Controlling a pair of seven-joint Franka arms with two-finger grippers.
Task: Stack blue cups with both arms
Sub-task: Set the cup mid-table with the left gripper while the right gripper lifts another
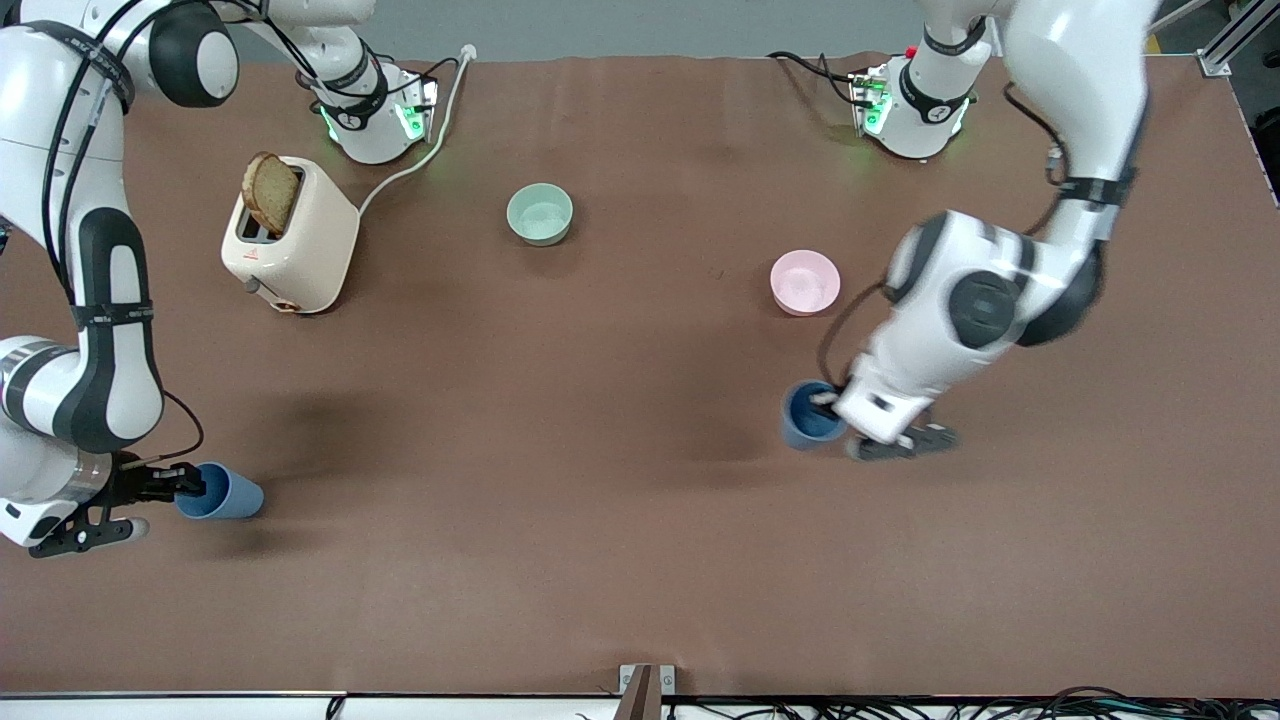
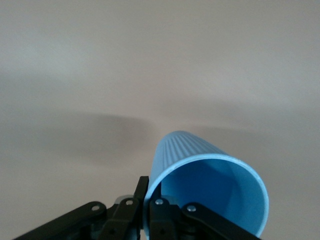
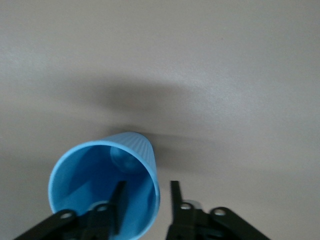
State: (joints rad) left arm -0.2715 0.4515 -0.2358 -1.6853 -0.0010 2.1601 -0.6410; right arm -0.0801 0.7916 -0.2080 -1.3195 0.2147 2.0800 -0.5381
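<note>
One blue cup (image 1: 808, 418) is nearer the front camera than the pink bowl, toward the left arm's end of the table. My left gripper (image 1: 828, 404) is shut on its rim, one finger inside and one outside; in the left wrist view the cup (image 2: 200, 162) tilts away from the gripper (image 2: 149, 187). The other blue cup (image 1: 225, 494) is at the right arm's end, nearer the front camera than the toaster. My right gripper (image 1: 188, 486) is open astride its rim: in the right wrist view (image 3: 147, 186) one finger is inside the cup (image 3: 82, 175), the other outside, apart from the wall.
A cream toaster (image 1: 292, 240) holding a slice of bread stands near the right arm's base, its white cord (image 1: 420, 160) running toward that base. A pale green bowl (image 1: 540, 213) and a pink bowl (image 1: 805, 281) sit in the middle part of the brown table (image 1: 560, 480).
</note>
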